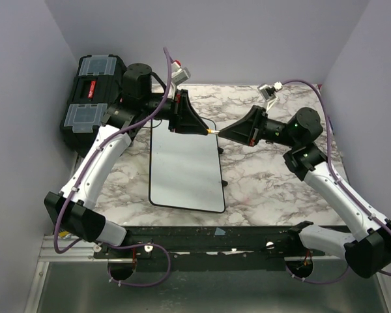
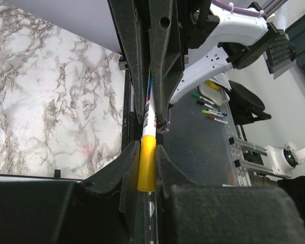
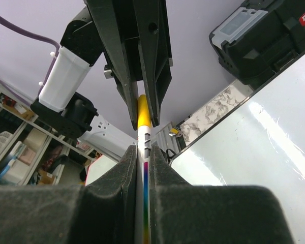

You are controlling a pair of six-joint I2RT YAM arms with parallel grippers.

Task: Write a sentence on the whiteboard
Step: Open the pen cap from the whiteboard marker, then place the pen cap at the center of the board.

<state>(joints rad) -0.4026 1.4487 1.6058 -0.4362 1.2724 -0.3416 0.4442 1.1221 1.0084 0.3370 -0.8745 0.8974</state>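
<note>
Whiteboard (image 1: 186, 166) lies below left hand (image 1: 206, 129) gripping marker (image 2: 149, 124)

whiteboard (image 3: 254, 168) cut off at edge

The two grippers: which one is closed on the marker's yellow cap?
The left gripper pinches the yellow cap; the right gripper clamps the white barrel instead.

Left end effector (image 2: 146, 152) pinches the marker (image 2: 149, 124) by its yellow cap (image 2: 146, 173); right end effector (image 2: 153, 119) clamps the white barrel (image 2: 149, 114).
</note>
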